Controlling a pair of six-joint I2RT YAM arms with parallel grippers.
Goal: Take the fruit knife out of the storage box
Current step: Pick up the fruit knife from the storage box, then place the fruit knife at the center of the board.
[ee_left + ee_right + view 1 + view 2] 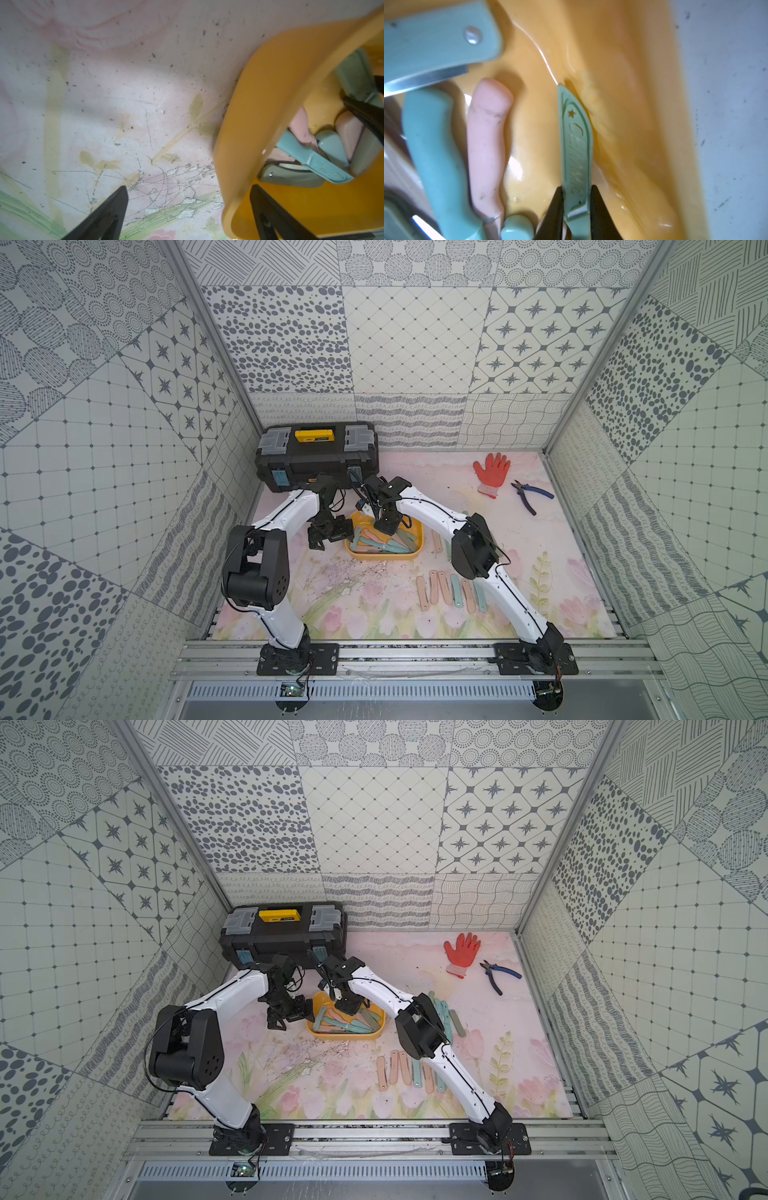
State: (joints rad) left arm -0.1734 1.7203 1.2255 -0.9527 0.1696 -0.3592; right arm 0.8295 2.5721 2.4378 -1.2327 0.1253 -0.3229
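Jaws of the right gripper [576,192] pinch the fruit knife [576,135], green, sheath marked CERAMIC, its tip against the inner wall of the yellow storage box [633,93]. Pink knife [485,145] and teal ones [433,155] lie alongside in the box. Left gripper [189,187] stands spread wide, straddling the box's end wall. Box sits mid-table, just in front of the black toolbox [316,452].

Both top views look steeply down from high above the grey metal rail [415,653], sharing the whole scene around the shallow yellow plastic tub [384,556]. Both wrist views sit very close to that tub: left outside its rounded corner, right looking into it.
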